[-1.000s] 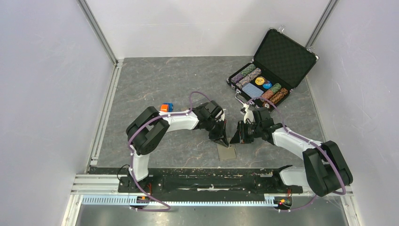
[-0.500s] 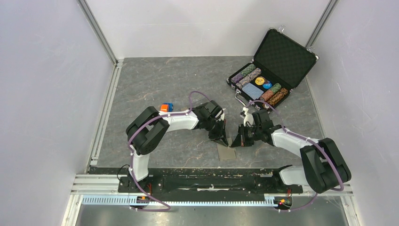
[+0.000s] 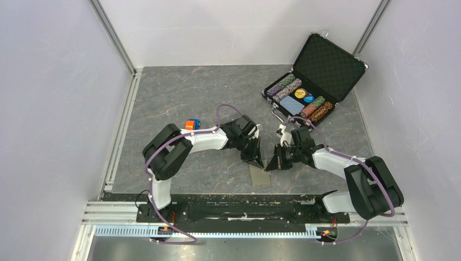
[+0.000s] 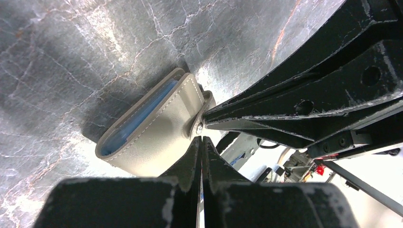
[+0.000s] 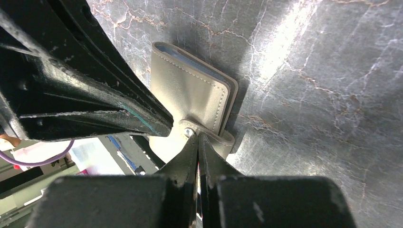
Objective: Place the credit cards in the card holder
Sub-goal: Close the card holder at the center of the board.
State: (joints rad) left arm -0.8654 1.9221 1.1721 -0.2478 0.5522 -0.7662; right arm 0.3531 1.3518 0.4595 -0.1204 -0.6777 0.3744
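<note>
Movement since a second ago belongs to the right claw [image 3: 270,165]. It now sits closer to the left claw [image 3: 260,162] and lower toward the holder [image 3: 261,176], and its fingers, slightly parted back then, are pressed together. The left claw and the holder lie where we saw them before.

From above, we see the holder flat on the grey table [image 3: 179,92], between the two arms, just nearer the bases than the point where the two claws meet.

In the left wrist view, the holder [image 4: 152,128] is folded over, with pale blue showing along its open edge. Its tab, with the snap [image 4: 198,127], juts toward the left claw [image 4: 200,137], whose fingers are closed tight with their tips touching the tab.

In the right wrist view, the right claw [image 5: 197,135] is likewise closed, its tips at the same snap [image 5: 188,132], and the holder [image 5: 190,90] lies just beyond them. The two claws point at the tab from opposite sides. We cannot tell whether either one pinches it.
</note>
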